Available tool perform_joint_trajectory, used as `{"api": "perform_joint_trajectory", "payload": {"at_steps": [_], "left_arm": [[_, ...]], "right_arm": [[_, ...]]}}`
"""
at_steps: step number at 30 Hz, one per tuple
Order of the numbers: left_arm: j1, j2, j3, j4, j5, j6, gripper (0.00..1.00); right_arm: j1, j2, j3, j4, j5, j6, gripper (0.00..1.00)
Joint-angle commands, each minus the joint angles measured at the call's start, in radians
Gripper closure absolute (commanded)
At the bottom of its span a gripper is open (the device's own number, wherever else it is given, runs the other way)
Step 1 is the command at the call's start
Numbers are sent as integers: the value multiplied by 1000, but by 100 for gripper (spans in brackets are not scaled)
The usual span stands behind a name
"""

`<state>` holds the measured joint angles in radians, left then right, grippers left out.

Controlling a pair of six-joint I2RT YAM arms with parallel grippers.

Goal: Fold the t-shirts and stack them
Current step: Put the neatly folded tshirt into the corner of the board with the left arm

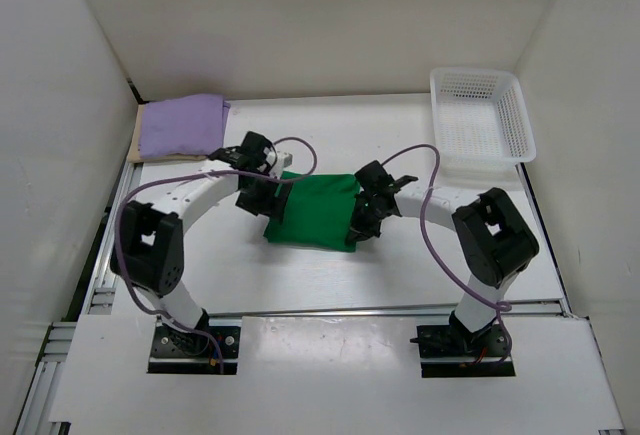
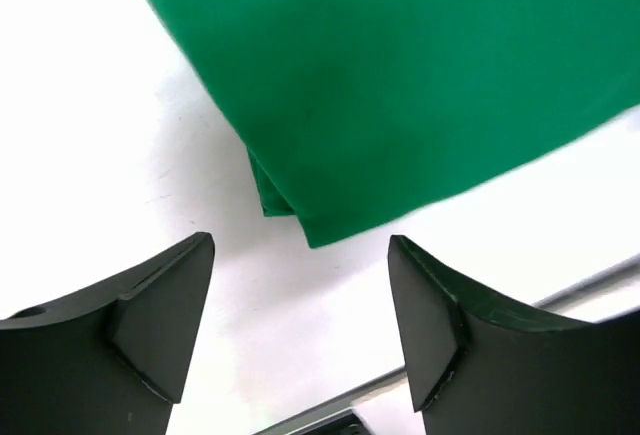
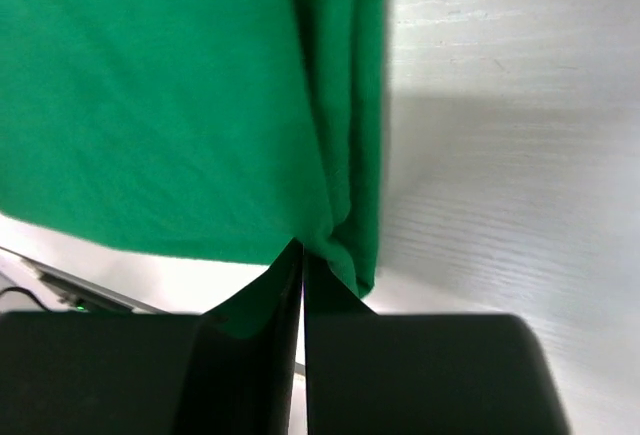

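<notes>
Top external view: near-left of the basket [image 1: 482, 120], the folded green shirt [image 1: 312, 213], judged soft and floppy, best pinched at a layered edge, is flanked by a wide, empty left claw [image 2: 300, 260] and a closed right claw [image 3: 302, 250].

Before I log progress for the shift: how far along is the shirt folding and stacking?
Done: the purple t-shirt lies folded on the tan t-shirt at the far left corner. In hand: the green t-shirt is folded at centre; the right gripper looks shut on its edge, the left gripper open beside a corner. Left: moving the green one onto the stack.
</notes>
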<state>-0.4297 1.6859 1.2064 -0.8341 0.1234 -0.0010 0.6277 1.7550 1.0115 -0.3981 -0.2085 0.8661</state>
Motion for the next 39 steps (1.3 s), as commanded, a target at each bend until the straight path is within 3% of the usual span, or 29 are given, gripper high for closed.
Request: {"api": "perform_joint_trajectory", "payload": {"at_steps": [1, 4, 5, 8, 19, 23, 25, 30, 31, 32, 34, 39], "left_arm": [[86, -60, 28, 18, 186, 1, 18], [127, 38, 61, 7, 263, 1, 17], [147, 69, 85, 7, 281, 1, 13], [169, 187, 139, -25, 343, 1, 3], [190, 391, 200, -54, 515, 1, 0], [190, 457, 200, -63, 625, 1, 10], [190, 523, 240, -101, 660, 1, 22], [190, 638, 317, -143, 708, 1, 36], [190, 650, 326, -143, 708, 1, 42], [190, 650, 335, -143, 708, 1, 63], [190, 641, 348, -143, 708, 1, 88], [230, 551, 367, -152, 681, 1, 90]], "right_arm": [[-8, -68, 76, -76, 47, -68, 93], [-17, -69, 122, -106, 79, -68, 75], [-17, -60, 134, -107, 80, -68, 67], [-28, -6, 167, -120, 89, -59, 57], [-59, 118, 187, -143, 121, -16, 55], [-59, 147, 177, -143, 109, -16, 57], [-59, 170, 177, -143, 84, -16, 63], [-59, 179, 159, -85, 38, -7, 64], [-59, 179, 159, -85, 38, -7, 64], [-59, 179, 159, -85, 38, -7, 64], [-59, 169, 147, -85, 38, -7, 64], [-69, 133, 137, -85, 27, -7, 63]]}}
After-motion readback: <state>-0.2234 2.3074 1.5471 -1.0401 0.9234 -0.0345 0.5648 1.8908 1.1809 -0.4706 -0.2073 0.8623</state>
